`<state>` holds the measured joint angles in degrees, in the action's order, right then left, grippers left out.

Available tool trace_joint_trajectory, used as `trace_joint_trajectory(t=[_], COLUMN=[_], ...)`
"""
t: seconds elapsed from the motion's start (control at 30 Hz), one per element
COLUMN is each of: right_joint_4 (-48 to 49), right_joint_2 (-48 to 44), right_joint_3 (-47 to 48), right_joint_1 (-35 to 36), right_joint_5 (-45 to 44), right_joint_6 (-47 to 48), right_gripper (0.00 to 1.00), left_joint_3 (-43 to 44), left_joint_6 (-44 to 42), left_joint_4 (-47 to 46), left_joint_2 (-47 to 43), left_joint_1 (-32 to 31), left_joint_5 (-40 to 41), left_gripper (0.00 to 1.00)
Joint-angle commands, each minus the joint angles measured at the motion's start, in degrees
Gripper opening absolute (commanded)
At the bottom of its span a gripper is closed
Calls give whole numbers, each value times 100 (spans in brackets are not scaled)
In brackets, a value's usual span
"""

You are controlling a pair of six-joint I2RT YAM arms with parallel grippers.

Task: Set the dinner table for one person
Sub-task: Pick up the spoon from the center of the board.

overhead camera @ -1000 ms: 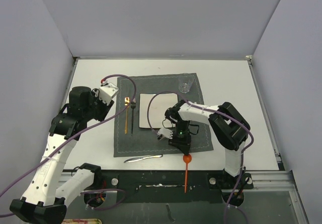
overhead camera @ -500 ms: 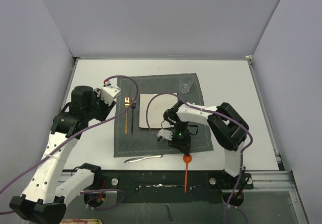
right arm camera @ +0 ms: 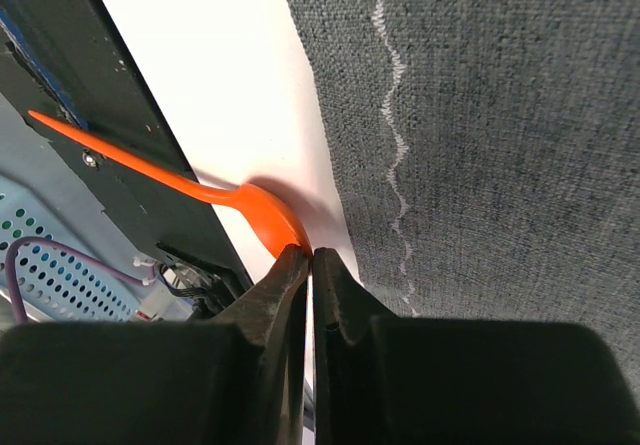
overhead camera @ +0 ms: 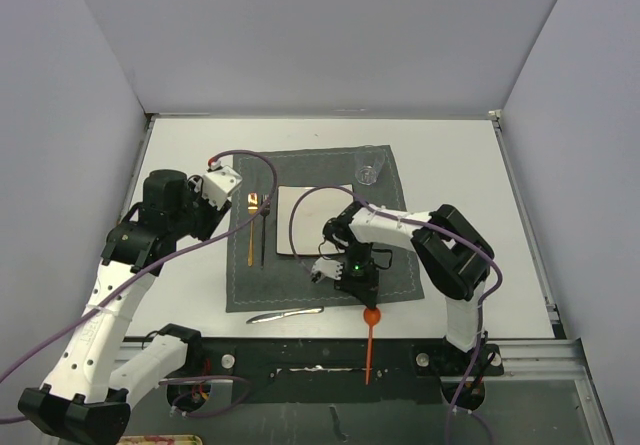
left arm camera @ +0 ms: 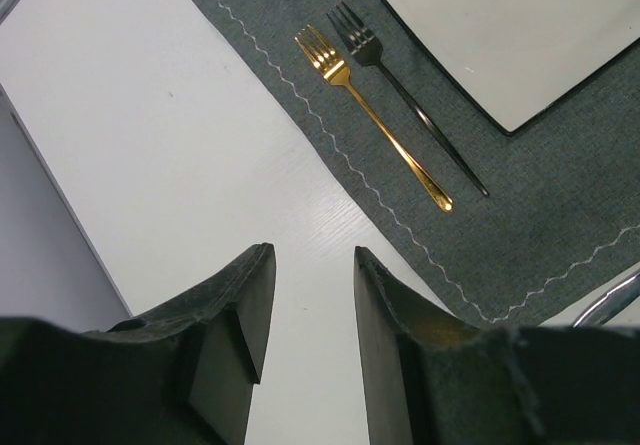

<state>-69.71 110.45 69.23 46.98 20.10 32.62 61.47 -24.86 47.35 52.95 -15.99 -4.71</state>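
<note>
Beside the placemat's [right arm camera: 480, 115] near edge, the right gripper [right arm camera: 311, 253] is pressed together at the spoon's [right arm camera: 262, 210] bowl, apparently fetching it. The left gripper [left arm camera: 305, 265] hangs spread, empty. Next, it needs a firm lift toward the plate [overhead camera: 300, 233].

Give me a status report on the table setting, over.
Left gripper open, empty, over dinner table. Right gripper shut at bowl of orange spoon, by placemat edge. Knife off the placemat. Nothing blocking.
</note>
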Motion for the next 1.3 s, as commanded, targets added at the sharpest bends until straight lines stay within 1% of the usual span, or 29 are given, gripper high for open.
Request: trace_joint_trajectory(t=[0.0, 0.3, 0.6, 0.9, 1.03, 1.27], right_joint_4=[-136, -409, -613, -402, -67, 519], right_joint_2=[-89, -337, -436, -609, -683, -758], right_joint_3=[312, 899, 1478, 1946, 1948, 1954], right_joint_1=[47, 34, -257, -485, -532, -667], right_joint_5=[-41, -134, -635, -1578, -2220, -2879], right_joint_6=[-20, 72, 397, 726, 890, 1167], right_gripper=[0, 0, 0, 0, 0, 0], left_joint_3=[226, 133, 154, 154, 156, 112], left_joint_6=[-89, -77, -41, -72, -66, -62], left_joint_4=[-156, -156, -150, -104, -92, -81], left_joint_2=[-30, -71, -86, -105, -117, -129], left_joint_1=[-27, -27, -29, -27, -27, -27], left_joint_5=[40, 59, 72, 143, 155, 205], left_gripper=[36, 36, 36, 36, 36, 36])
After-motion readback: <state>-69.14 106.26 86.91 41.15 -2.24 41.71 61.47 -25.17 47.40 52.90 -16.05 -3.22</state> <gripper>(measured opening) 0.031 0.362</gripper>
